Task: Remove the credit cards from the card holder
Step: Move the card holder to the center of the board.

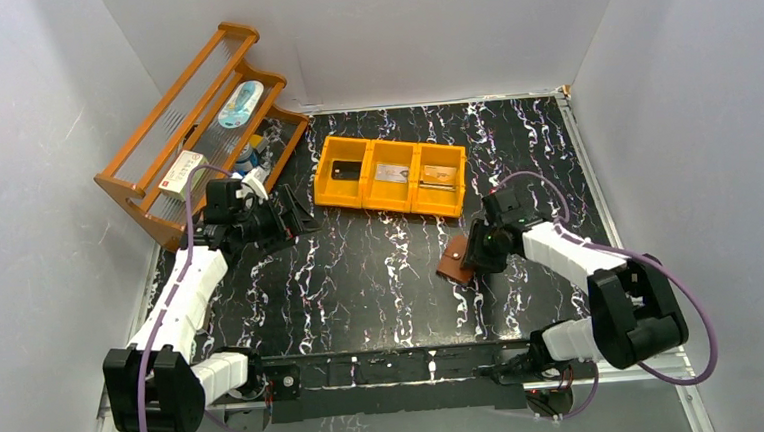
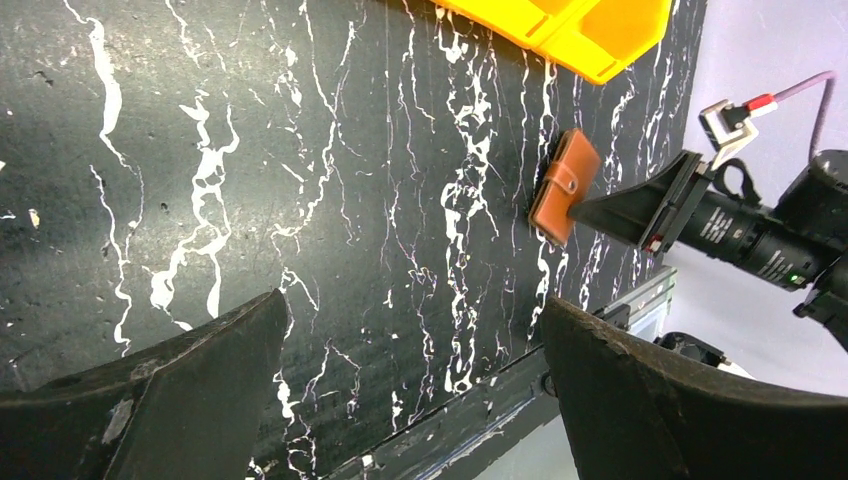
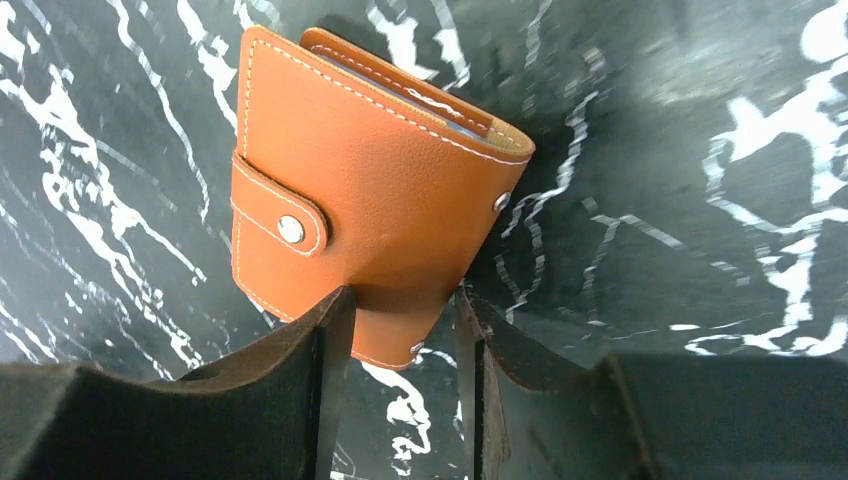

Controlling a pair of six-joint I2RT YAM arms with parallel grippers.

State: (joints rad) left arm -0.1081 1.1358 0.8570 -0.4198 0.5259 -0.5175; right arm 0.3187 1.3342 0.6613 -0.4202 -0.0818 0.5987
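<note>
1. On the right side of the table (image 1: 362,277), just nearer than the orange bin (image 1: 389,206), the right gripper (image 3: 402,300) holds the card holder (image 3: 370,190). Its jaws are about half closed and pinch the holder's end, while the holder lies roughly flat on the table.
2. I judge this grip is meant to raise the folded holder so that its pockets can be checked or emptied.
3. The credit cards (image 1: 392,173) lie in the bin, one per compartment: black, silvery, tan. Whether any remains inside the holder, I cannot tell.
4. The left gripper (image 2: 412,305) is fully open and empty, far left beside the wooden rack (image 1: 154,160), probably to keep out of the way.
5. The holder is smooth brown leather with pale stitching and a short strap with a metal snap. The bin is glossy hard plastic, and the table is black with white veins.
</note>
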